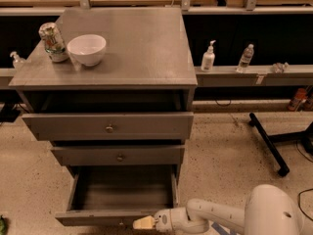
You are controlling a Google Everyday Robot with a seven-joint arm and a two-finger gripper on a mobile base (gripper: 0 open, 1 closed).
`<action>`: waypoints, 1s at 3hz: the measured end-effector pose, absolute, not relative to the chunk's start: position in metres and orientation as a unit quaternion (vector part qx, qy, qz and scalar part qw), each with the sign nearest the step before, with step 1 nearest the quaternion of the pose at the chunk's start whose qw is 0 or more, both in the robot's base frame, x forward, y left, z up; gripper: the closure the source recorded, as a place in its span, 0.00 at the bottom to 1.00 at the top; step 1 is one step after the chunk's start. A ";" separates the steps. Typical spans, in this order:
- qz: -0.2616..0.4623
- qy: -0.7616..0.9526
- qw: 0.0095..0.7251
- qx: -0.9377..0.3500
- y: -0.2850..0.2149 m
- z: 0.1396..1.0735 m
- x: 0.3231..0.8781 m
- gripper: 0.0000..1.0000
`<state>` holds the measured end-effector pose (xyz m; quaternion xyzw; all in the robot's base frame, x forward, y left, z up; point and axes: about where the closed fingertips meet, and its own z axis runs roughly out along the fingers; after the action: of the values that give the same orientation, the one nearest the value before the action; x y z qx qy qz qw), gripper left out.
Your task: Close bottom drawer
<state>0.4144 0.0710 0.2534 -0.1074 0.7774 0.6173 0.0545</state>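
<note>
The bottom drawer [122,190] of the grey cabinet [117,58] stands pulled far out, its plain grey box empty. Its slim front panel [98,218] runs along the lower edge of the view. My gripper [144,223], with cream tips on a white arm [215,217], lies low at the right end of that front panel, right at its outer face. The two drawers above, the top one [108,126] and the middle one [117,155], stick out a little.
On the cabinet top stand a white bowl [86,49] and a jar [52,42]. Bottles [209,57] stand on a low shelf to the right. A black stand leg [266,143] lies on the speckled floor at the right.
</note>
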 end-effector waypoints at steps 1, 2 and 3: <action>0.620 0.777 0.071 -0.084 0.072 0.242 0.414 1.00; 0.624 0.773 0.107 -0.051 0.073 0.227 0.413 1.00; 0.617 0.776 0.127 -0.032 0.074 0.213 0.413 1.00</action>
<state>0.4129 0.0740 0.2134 -0.0315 0.7762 0.6167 0.1273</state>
